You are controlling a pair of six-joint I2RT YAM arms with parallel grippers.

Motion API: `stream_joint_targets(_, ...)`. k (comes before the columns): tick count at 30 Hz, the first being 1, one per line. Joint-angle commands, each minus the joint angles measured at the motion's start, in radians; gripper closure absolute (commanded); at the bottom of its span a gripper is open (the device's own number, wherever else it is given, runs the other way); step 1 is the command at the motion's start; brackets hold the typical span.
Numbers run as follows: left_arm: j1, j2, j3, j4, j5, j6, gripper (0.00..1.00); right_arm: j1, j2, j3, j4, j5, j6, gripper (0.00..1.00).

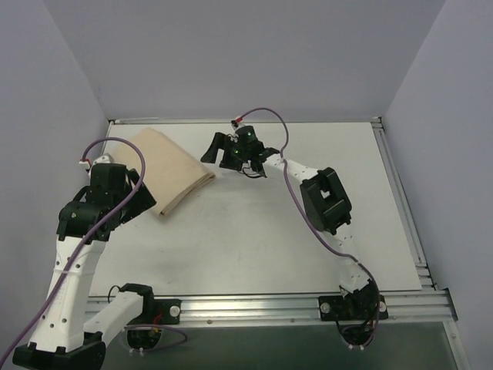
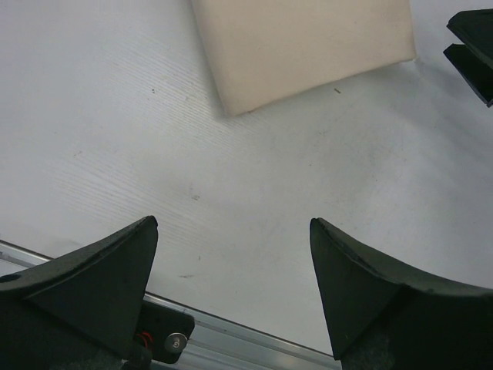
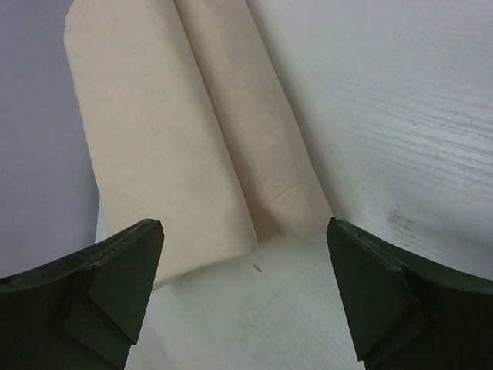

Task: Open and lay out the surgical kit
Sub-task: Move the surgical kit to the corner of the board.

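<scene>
The surgical kit [image 1: 168, 171] is a folded beige cloth bundle lying closed on the white table at the back left. My left gripper [image 1: 132, 197] hovers open just left of the bundle's near corner. In the left wrist view the bundle [image 2: 300, 46] lies ahead of the empty open gripper [image 2: 233, 225]. My right gripper [image 1: 222, 153] stands open just right of the bundle's far end, apart from it. In the right wrist view the cloth [image 3: 177, 139] shows its folded layers just beyond the open gripper [image 3: 245, 225], with bare table between the fingers.
An aluminium rail [image 1: 269, 304] runs along the near table edge, also seen as a rail [image 2: 231, 335] in the left wrist view. Grey walls [image 1: 69, 92] close in the left, back and right sides. The right gripper's finger [image 2: 474, 54] shows in the left wrist view.
</scene>
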Motion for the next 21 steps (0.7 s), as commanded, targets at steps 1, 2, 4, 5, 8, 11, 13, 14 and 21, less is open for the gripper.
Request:
stream_joint_targets(1, 0.011, -0.005, 0.048, -0.029, -0.025, 0.039, 0.11, 0.025, -0.007, 0.037, -0.044, 0.068, 0.041, 0.1)
stream_joint_targets(2, 0.012, -0.008, 0.05, -0.039, -0.028, 0.037, 0.11, 0.027, -0.011, 0.026, -0.047, 0.075, 0.053, 0.11)
stream_joint_targets(4, 0.017, -0.013, 0.048, -0.05, -0.032, 0.037, 0.11, 0.031, -0.019, -0.01, -0.035, 0.081, 0.078, 0.11)
stream_joint_targets(5, 0.018, -0.016, 0.047, -0.055, -0.032, 0.037, 0.11, 0.04, -0.025, -0.018, -0.03, 0.078, 0.086, 0.12)
stream_joint_targets(8, 0.021, -0.019, 0.042, -0.056, -0.031, 0.039, 0.11, 0.057, -0.024, -0.025, -0.023, 0.071, 0.107, 0.11)
stream_joint_targets(11, 0.025, -0.011, 0.036, -0.046, -0.026, 0.042, 0.11, 0.062, -0.034, -0.072, 0.031, 0.074, 0.15, 0.11)
stream_joint_targets(13, 0.028, -0.004, 0.038, -0.041, -0.011, 0.043, 0.11, 0.061, -0.031, -0.077, 0.039, 0.074, 0.161, 0.1)
stream_joint_targets(14, 0.028, 0.004, 0.039, -0.038, -0.006, 0.045, 0.11, 0.061, -0.025, -0.075, 0.042, 0.069, 0.166, 0.1)
stream_joint_targets(21, 0.029, 0.009, 0.054, -0.041, 0.0, 0.058, 0.11, 0.062, 0.03, -0.035, 0.1, 0.063, 0.198, 0.12)
